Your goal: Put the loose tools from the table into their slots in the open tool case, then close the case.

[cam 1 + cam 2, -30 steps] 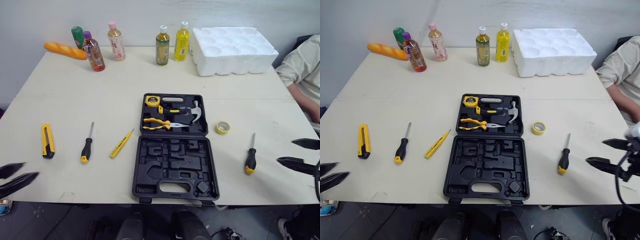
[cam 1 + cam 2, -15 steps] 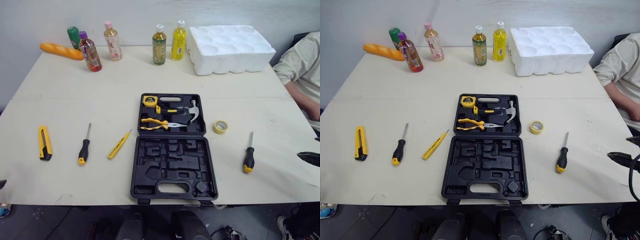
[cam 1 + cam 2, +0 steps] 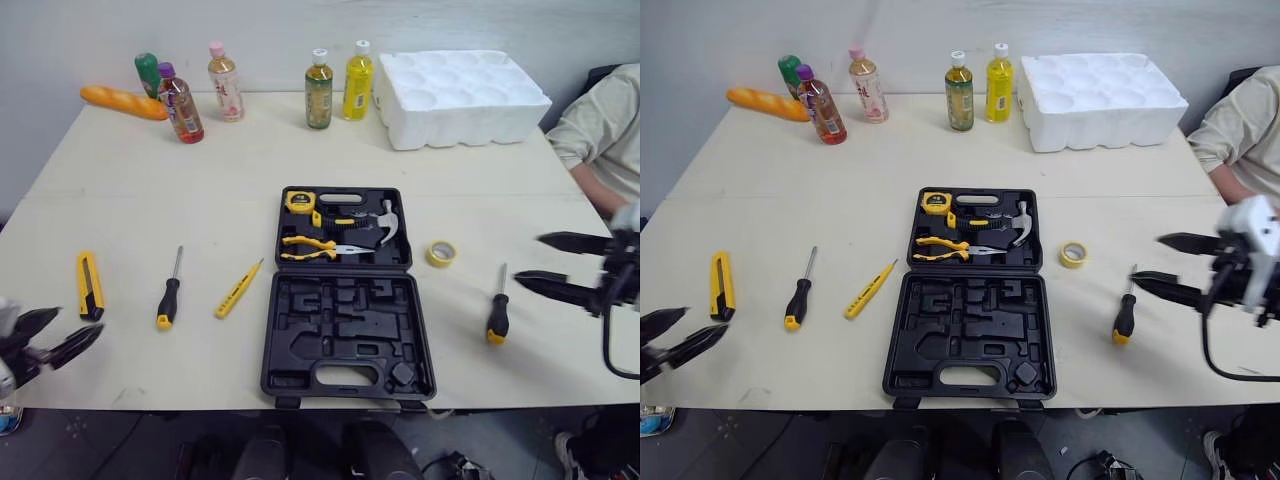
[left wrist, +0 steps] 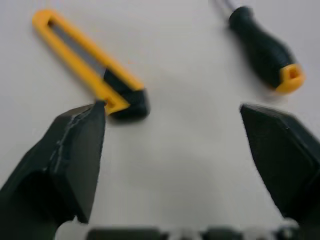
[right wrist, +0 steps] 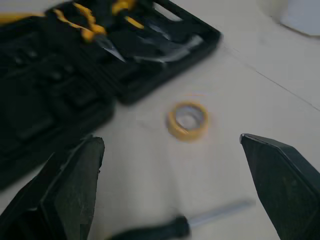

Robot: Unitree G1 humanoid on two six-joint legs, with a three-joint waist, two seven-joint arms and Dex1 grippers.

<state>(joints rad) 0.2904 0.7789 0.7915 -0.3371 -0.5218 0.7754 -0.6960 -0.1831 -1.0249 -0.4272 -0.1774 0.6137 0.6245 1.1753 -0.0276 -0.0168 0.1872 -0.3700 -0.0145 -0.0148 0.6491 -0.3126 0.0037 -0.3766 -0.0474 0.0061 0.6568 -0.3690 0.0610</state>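
Two right fingers (image 3: 1168, 289) hover apart just beside the right-hand screwdriver (image 3: 1124, 318).

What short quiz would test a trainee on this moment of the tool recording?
1. True or false: the tool case is shut.
2. The knife lies: A, left of the case; B, right of it; C, inside it.
3. Fill in: the left gripper and the right gripper both stand ___.
Key: 1 false; 2 A; 3 open.
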